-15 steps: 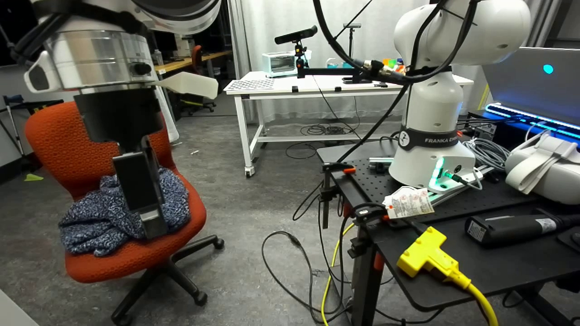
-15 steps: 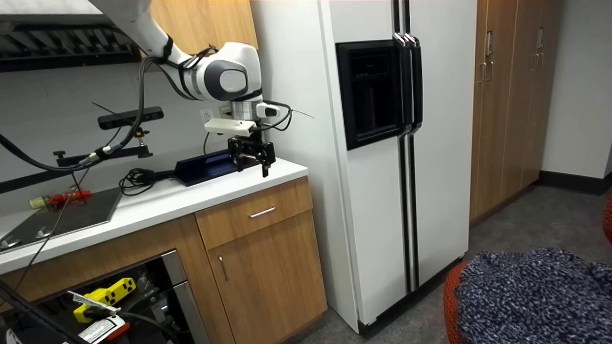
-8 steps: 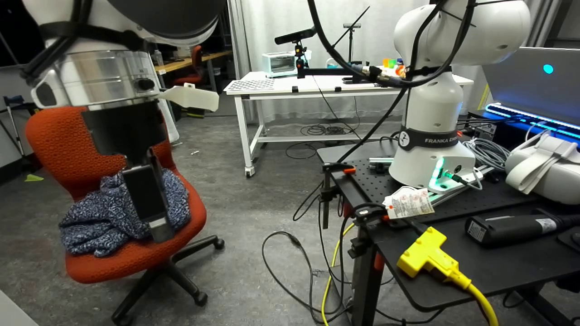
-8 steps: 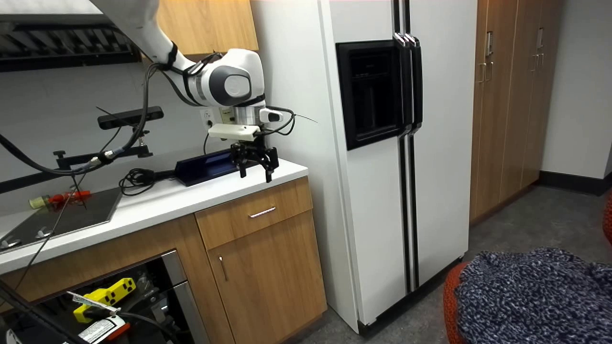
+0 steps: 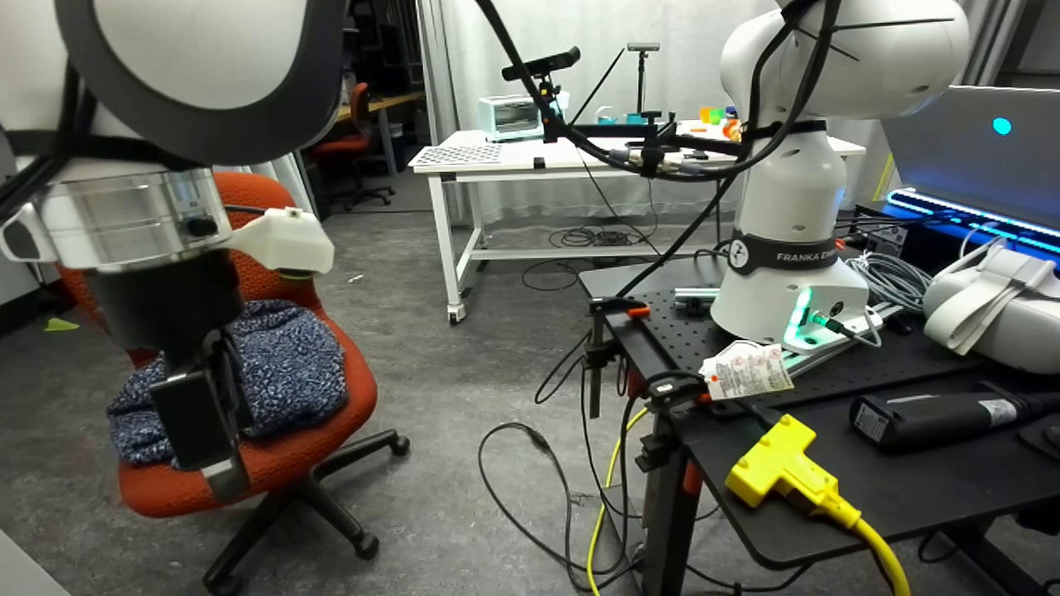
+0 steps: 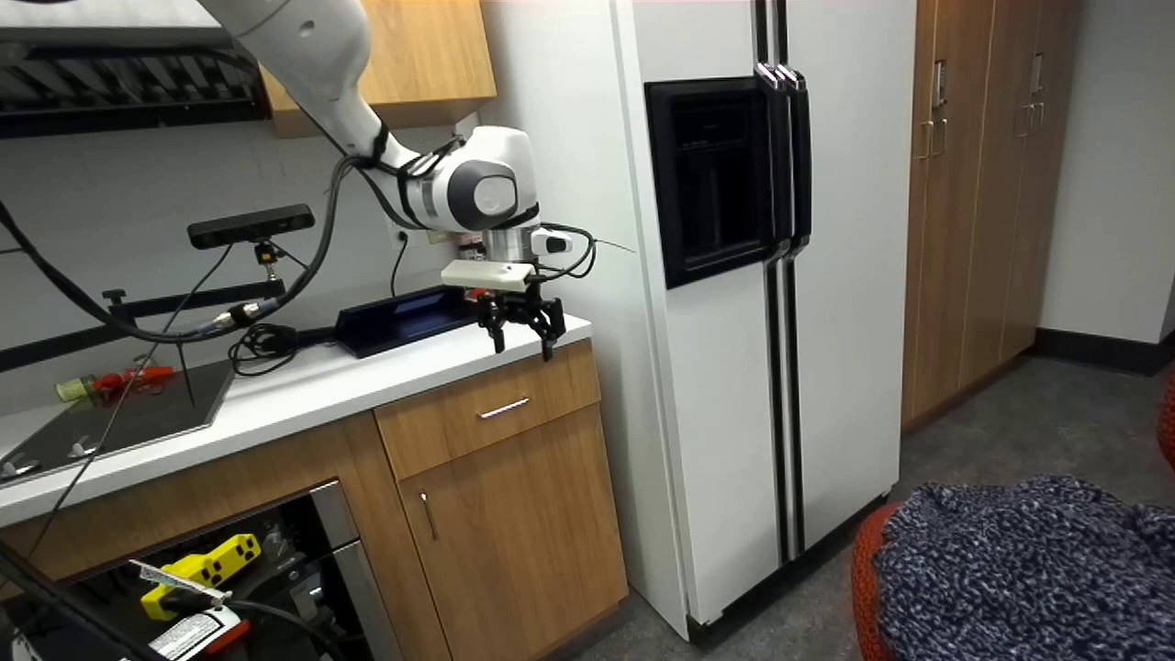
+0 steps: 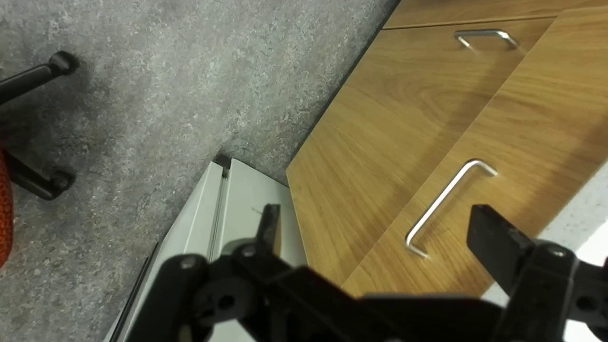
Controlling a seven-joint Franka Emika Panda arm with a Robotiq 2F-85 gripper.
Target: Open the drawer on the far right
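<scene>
I see the drawer closed under the front edge of the counter, near its right corner, beside the fridge. The gripper holds nothing; its fingers are spread, higher than the handle. I judge the reaching step is in hand: next it must descend and turn to grasp there

Black band on robot base: lettering "FRANKA E", remainder curving out of sight, beside round emblem; white tag and label on black device: print too small to read
</scene>
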